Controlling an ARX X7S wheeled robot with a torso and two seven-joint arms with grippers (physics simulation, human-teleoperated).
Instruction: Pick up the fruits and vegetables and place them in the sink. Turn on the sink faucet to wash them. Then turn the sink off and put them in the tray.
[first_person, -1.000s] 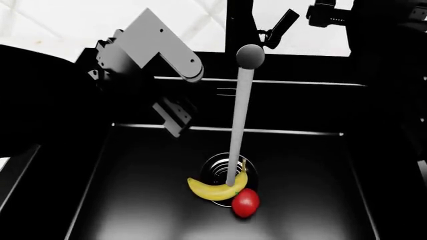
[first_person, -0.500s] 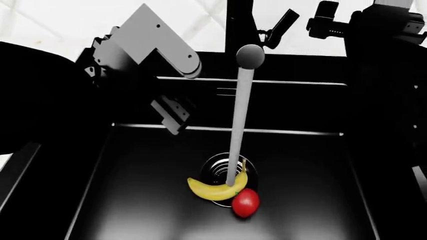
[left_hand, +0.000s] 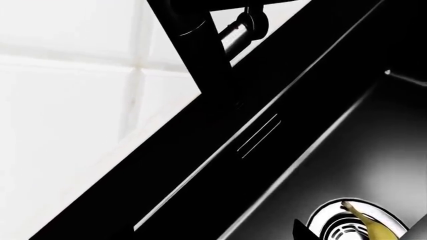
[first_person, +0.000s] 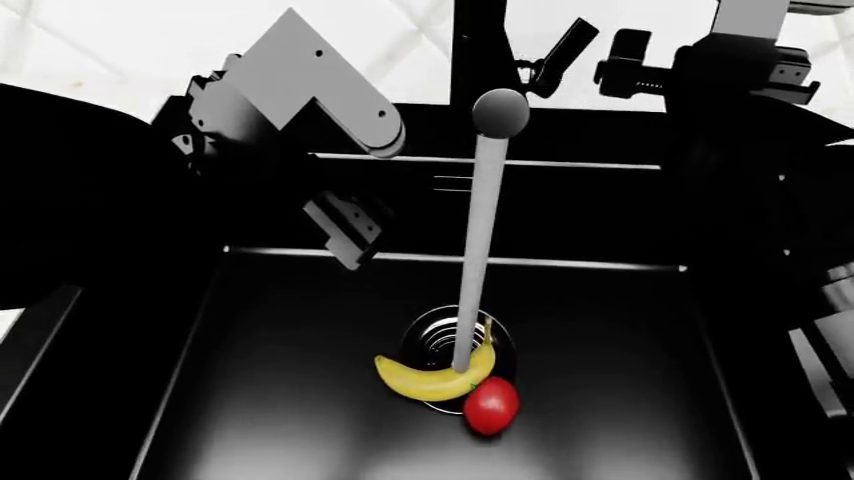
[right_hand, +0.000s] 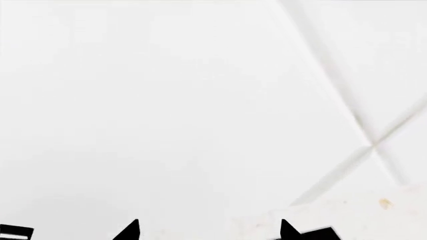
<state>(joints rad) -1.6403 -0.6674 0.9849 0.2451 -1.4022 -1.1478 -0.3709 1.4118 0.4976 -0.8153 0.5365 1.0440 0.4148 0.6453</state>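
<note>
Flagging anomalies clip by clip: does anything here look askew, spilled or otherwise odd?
Nothing stands out. The water stream falls straight from the faucet onto the drain; the banana and tomato lie together inside the sink, nothing spilled outside.

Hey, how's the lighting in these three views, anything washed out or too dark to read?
Head view: sink nearly pure black, arms merging into it; banana and tomato well lit. Left wrist view: white tiles bright, faucet a silhouette. Right wrist view: almost entirely washed-out white, only two dark tips showing.
</note>
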